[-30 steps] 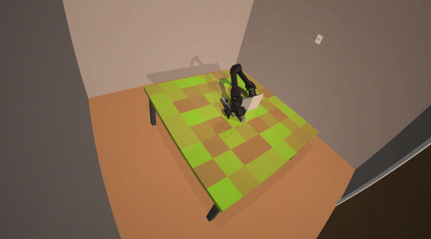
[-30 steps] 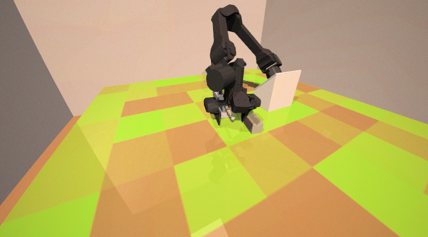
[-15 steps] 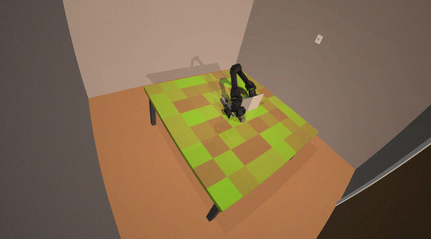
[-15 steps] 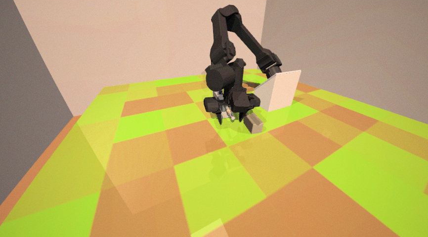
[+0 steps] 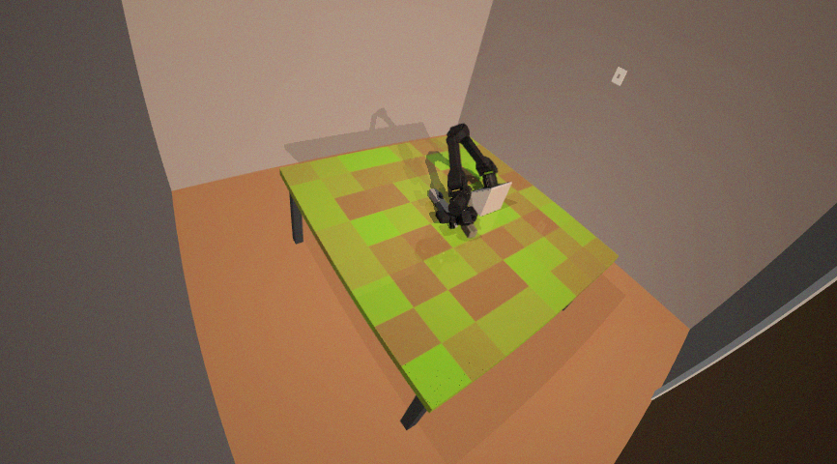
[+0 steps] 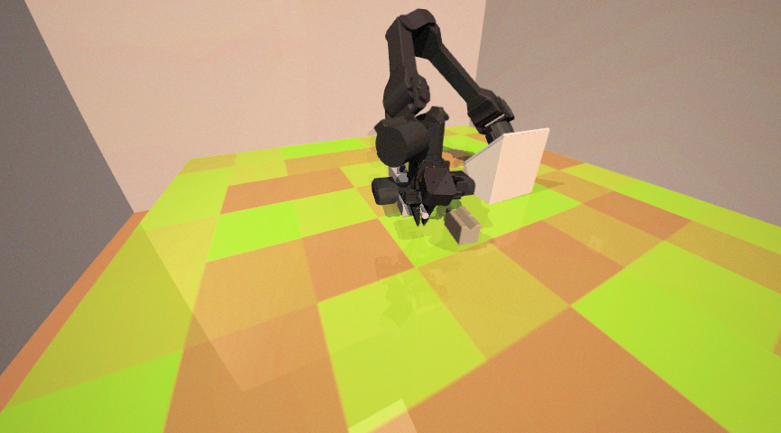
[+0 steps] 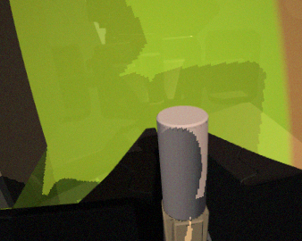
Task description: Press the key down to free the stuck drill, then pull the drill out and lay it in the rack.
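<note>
The gripper [image 7: 182, 240] is pointing down at the checkered table [image 6: 368, 342], and its jaws are standing narrow, clamping the drill [image 7: 182, 165] between them. In the wrist view the drill's grey cylindrical end is sticking up past the dark fingers, which are pressing in from 9 and 3 o'clock around its lower, tan-coloured section. In the exterior view the drill's pale tip [image 6: 423, 212] is showing just below the gripper body. A small grey rack [image 6: 463, 225] is lying on the table just beside the gripper, at about 4 o'clock from it, and a white upright panel [image 6: 509, 167] is standing at 2 o'clock.
</note>
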Controlling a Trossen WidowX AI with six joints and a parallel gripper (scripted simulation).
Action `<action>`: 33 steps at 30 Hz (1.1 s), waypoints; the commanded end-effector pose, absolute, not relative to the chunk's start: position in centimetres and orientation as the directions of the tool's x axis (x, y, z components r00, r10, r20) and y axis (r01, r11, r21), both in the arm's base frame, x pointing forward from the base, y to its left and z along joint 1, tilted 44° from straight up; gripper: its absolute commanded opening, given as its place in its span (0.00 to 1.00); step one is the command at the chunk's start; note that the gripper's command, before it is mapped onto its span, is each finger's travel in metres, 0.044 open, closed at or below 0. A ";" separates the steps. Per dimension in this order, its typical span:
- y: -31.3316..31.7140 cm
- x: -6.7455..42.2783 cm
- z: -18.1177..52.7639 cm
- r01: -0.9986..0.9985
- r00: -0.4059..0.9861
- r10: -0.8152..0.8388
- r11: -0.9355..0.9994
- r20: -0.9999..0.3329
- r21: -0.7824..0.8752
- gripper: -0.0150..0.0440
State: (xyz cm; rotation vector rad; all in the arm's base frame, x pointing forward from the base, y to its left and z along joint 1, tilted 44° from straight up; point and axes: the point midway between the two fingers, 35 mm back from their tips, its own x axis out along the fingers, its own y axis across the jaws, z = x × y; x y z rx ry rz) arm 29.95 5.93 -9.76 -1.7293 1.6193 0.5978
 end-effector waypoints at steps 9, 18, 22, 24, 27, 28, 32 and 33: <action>6.1 29.8 -9.6 -0.986 0.119 -0.673 0.008 -0.730 -0.169 0.25; 6.1 29.8 -9.6 -0.986 0.119 -0.673 0.008 -0.730 -0.169 0.25; 6.1 29.8 -9.5 -0.986 0.119 -0.673 0.008 -0.730 -0.169 0.25; 6.1 29.8 -9.5 -0.986 0.119 -0.673 0.008 -0.730 -0.169 0.25; 6.1 29.8 -9.5 -0.986 0.119 -0.673 0.008 -0.730 -0.169 0.25; 6.1 29.8 -9.5 -0.986 0.119 -0.673 0.008 -0.730 -0.169 0.25; 6.2 29.8 -9.5 -0.986 0.119 -0.673 0.008 -0.730 -0.169 0.25; 6.2 29.8 -9.5 -0.986 0.119 -0.673 0.008 -0.730 -0.169 0.25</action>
